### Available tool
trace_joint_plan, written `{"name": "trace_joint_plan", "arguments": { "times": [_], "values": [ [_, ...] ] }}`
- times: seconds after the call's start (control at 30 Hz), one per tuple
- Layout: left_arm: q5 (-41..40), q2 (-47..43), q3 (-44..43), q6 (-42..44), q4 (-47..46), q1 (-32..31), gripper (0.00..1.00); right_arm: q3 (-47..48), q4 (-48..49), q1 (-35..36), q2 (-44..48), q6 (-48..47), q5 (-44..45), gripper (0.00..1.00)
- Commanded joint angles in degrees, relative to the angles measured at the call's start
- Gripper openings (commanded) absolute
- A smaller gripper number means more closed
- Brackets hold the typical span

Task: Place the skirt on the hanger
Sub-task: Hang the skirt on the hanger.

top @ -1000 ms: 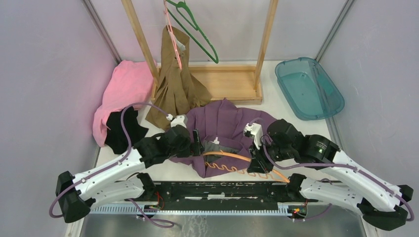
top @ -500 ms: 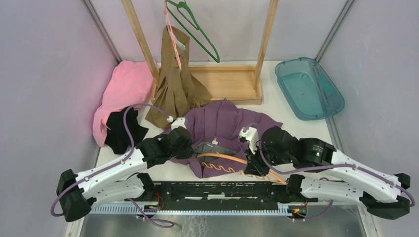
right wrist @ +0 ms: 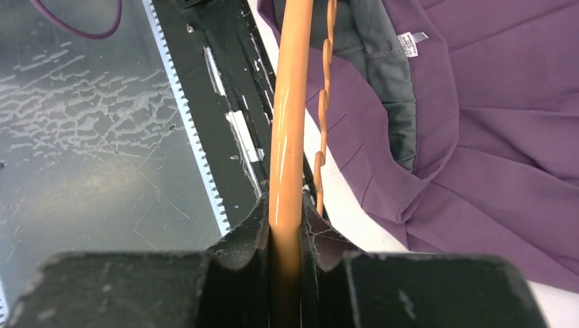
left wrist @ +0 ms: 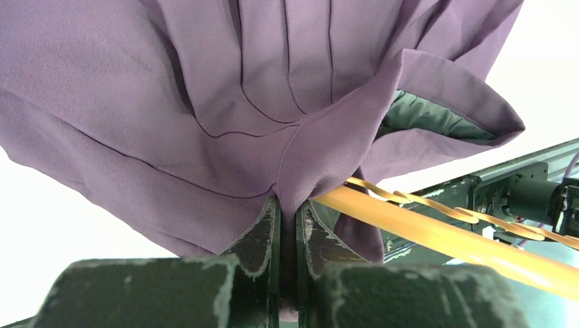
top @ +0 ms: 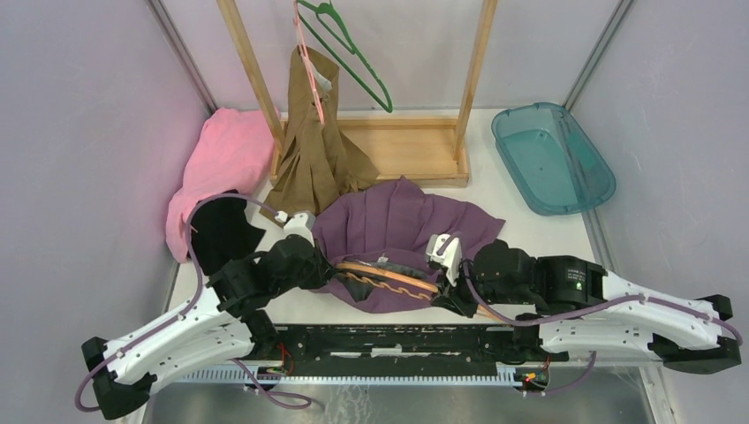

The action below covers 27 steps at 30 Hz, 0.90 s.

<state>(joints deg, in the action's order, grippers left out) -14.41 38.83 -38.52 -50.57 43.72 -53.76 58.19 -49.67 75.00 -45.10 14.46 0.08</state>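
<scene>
The purple pleated skirt [top: 402, 221] lies on the white table in front of the rack, grey lining showing at its waistband [right wrist: 392, 82]. My left gripper [left wrist: 288, 205] is shut on a fold of the skirt [left wrist: 225, 89] at the waistband's left end [top: 329, 269]. An orange hanger [top: 389, 281] with a wavy lower bar runs along the waistband. My right gripper [right wrist: 287, 222] is shut on the hanger's thick orange bar [right wrist: 290, 123] at its right end [top: 464, 300].
A wooden rack [top: 402, 146] stands at the back with a brown garment [top: 318, 150] and a green hanger [top: 349, 57] hanging from it. Pink cloth [top: 221, 163] and black cloth [top: 216, 231] lie at the left. A teal bin [top: 552, 159] sits at the back right.
My left gripper has shut on the skirt's waistband. The right gripper has kept hold of the orange hanger, and it still lies along the waistband.
</scene>
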Motion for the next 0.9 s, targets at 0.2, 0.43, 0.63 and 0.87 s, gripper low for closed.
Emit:
{"name": "trace_joint_plan", "arguments": {
  "times": [0.2, 0.43, 0.63, 0.87],
  "values": [
    [4.0, 0.3, -4.2, 2.0, -5.4, 0.0, 0.03, -0.8, 10.8, 11.4, -6.0, -6.4, 15.1, 0.02],
    [10.6, 0.7, -6.7, 3.1, -13.3, 0.0, 0.03, -4.8, 19.1, 13.4, -4.9, -7.0, 18.7, 0.01],
    [14.8, 0.0, -6.5, 3.3, -18.2, 0.0, 0.03, -10.5, 28.8, 13.4, -2.3, -7.9, 18.6, 0.01],
    [19.6, -1.6, -4.1, 4.0, -23.3, 0.0, 0.05, -16.9, 39.6, 13.4, -2.3, -8.9, 18.4, 0.01]
  ]
}}
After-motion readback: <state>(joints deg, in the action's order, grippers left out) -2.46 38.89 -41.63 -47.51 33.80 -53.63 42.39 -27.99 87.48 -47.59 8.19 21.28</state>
